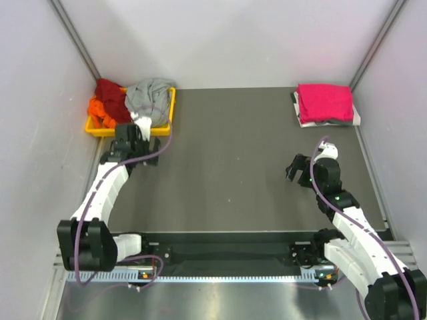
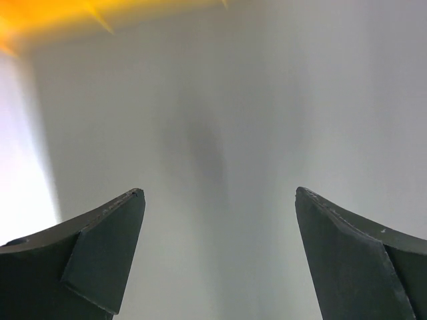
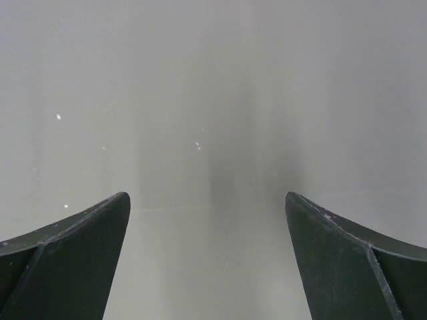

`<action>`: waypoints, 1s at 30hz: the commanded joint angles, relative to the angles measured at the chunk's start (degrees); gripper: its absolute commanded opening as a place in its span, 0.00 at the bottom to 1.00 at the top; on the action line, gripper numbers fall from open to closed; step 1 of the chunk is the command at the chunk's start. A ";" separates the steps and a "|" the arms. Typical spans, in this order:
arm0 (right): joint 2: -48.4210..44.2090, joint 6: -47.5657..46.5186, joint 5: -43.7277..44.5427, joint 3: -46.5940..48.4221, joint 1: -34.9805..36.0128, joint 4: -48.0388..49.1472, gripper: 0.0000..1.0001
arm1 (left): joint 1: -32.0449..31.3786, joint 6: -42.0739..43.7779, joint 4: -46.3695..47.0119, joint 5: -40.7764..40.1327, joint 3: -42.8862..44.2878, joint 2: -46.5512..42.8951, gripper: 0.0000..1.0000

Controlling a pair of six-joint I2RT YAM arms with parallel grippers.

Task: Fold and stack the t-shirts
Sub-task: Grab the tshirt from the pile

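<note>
A light heather-grey t-shirt lies bunched in the yellow tray at the far left, beside a dark red t-shirt and an orange t-shirt. My left gripper is at the tray's near edge, right by the grey cloth, and is open with nothing between its fingers. A magenta-pink t-shirt lies folded at the far right on a black-and-white folded cloth. Over the bare table, nearer than the pink t-shirt, my right gripper is open and empty.
Pale walls close the workspace on the left, right and back. The dark table stretches between the tray and the pink stack. In the left wrist view a blurred yellow tray edge shows at the top left.
</note>
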 commanded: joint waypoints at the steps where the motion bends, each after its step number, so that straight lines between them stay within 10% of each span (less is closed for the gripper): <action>1: -2.45 -0.44 -0.79 3.35 -1.00 2.04 1.00 | 0.84 -2.61 20.00 -7.66 9.36 4.20 0.99; 16: -3.16 -1.32 0.09 2.38 -1.27 0.28 1.00 | 1.19 -0.06 17.04 -19.39 59.90 58.16 0.67; 18: -3.25 -1.58 0.00 2.29 -1.18 -0.07 1.00 | 1.19 -0.32 15.55 -20.36 62.89 59.67 0.36; 19: -3.42 -1.67 0.17 2.38 -1.18 -0.34 1.00 | 1.19 -0.76 15.11 -20.27 63.34 59.33 0.00; 30: -6.41 -1.67 -0.79 2.91 -1.18 -1.66 1.00 | 0.93 -5.51 14.24 -12.02 53.50 32.10 0.00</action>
